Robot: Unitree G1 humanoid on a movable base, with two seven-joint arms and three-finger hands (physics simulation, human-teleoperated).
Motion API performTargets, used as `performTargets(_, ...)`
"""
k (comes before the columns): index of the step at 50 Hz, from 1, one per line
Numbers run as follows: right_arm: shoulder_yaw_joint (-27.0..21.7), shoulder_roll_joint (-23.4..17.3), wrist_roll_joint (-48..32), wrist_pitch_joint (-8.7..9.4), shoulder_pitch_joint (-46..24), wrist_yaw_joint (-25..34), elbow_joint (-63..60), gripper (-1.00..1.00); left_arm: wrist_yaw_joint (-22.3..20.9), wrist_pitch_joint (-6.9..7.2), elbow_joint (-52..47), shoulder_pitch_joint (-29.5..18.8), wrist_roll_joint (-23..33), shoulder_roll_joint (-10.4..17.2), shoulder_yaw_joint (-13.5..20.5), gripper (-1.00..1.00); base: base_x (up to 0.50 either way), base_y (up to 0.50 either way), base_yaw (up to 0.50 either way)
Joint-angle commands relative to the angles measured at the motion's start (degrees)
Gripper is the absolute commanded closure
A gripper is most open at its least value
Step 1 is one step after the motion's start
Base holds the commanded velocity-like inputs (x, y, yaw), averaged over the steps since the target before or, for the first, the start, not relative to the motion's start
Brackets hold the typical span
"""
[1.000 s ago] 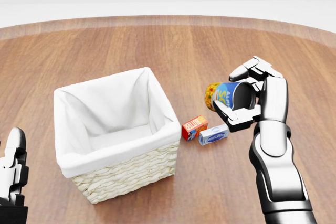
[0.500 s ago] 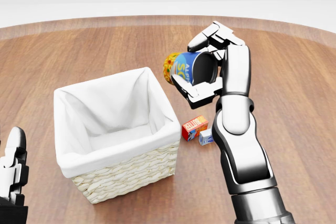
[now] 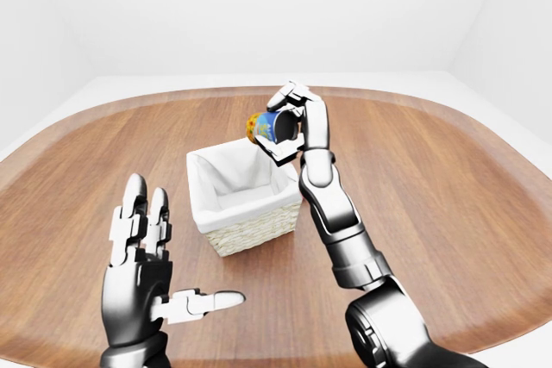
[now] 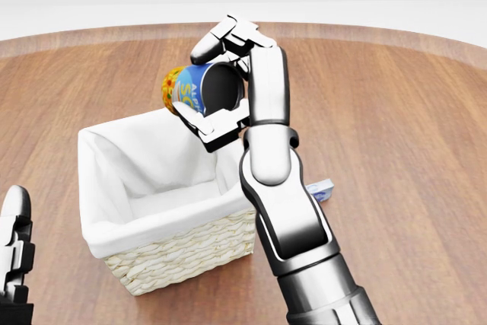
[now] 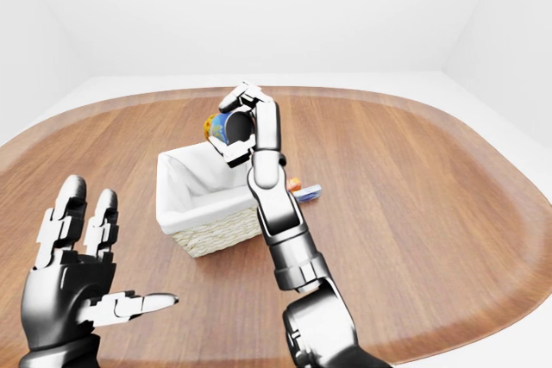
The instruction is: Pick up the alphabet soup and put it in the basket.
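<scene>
Right robot hand (image 4: 221,85) pinches alphabet soup (image 4: 194,89), long axis lying sideways, above the basket (image 4: 163,253) rim's far-right corner. Basket interior lies below-left. Left robot hand (image 3: 142,286) spread, idle.

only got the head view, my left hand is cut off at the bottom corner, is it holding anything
Observer: No. In the left-eye view the left hand is open, fingers spread, holding nothing.
Operator: what's just right of the basket, i only see a bit of one box
Observer: Two boxes. In the right-eye view a small orange box lies beside the blue-and-white box, both just right of the basket.
</scene>
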Motion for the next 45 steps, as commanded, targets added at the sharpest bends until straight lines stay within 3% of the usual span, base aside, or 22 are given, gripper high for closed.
performTargets(1,1.23,3.04,-2.18,0.0,-4.11,-2.09,5.37,1.0,-0.82,0.0,-0.6,0.4,-0.47,-0.47,0.54,-1.0,0.0,0.0,0.0)
performTargets(16,2.14,7.13,-7.03,0.0,-10.01,-6.31,21.68,1.0,-2.39,0.0,-1.43,1.01,-1.1,-1.38,1.2,-1.0,0.0,0.0,0.0)
performTargets(26,0.13,7.27,-5.92,0.0,-16.35,-8.66,33.15,1.0,-2.97,0.0,-1.97,1.68,-2.02,-1.45,1.78,-1.0,0.0,0.0,0.0)
performTargets(45,0.19,8.59,-10.09,0.0,-18.66,-11.77,44.4,1.0,-3.94,0.0,-3.0,2.14,-2.79,-2.16,2.63,-1.0,0.0,0.0,0.0)
